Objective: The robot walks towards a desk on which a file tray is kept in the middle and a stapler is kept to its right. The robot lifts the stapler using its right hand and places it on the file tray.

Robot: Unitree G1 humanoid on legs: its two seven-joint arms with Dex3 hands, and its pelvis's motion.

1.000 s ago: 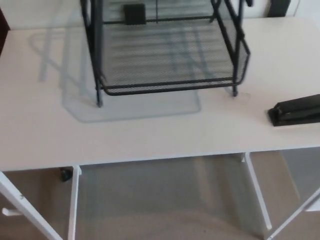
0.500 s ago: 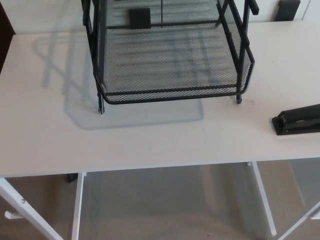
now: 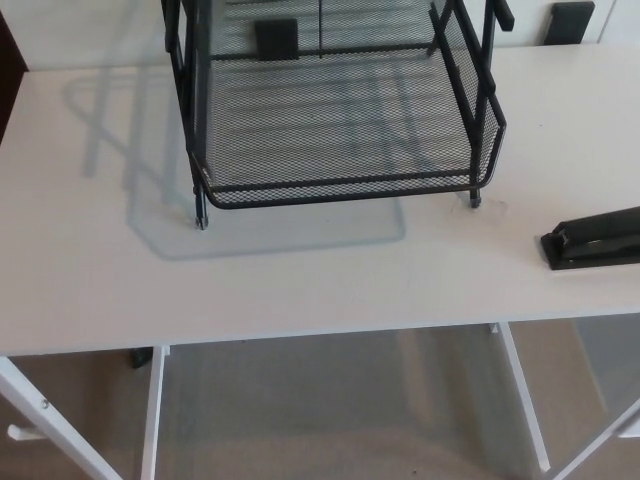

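Approach phase by the look of it: parked at the front edge of the desk (image 3: 80, 270), nothing picked yet. No sight of the left hand or the right hand, so can't tell how far open or whether holding anything.

Stapler (image 3: 595, 240): flat on the desk near the right edge, closer to the front edge than the back, lying roughly along the front edge, far end cut off by the picture border.

File tray (image 3: 340, 185): mid-desk toward the back edge, black mesh, lower shelf open at the front, front right foot well apart from the stapler.

To do it well:
- Shift or turn right first, get the whole stapler in view.
- Bring the right hand in from the right, fingers wide, across the narrow body, not the ends.
- Lift straight up, high enough to clear the tray's front rim and right post.
- Set down mid-shelf, away from the rim; probably some sliding on mesh.
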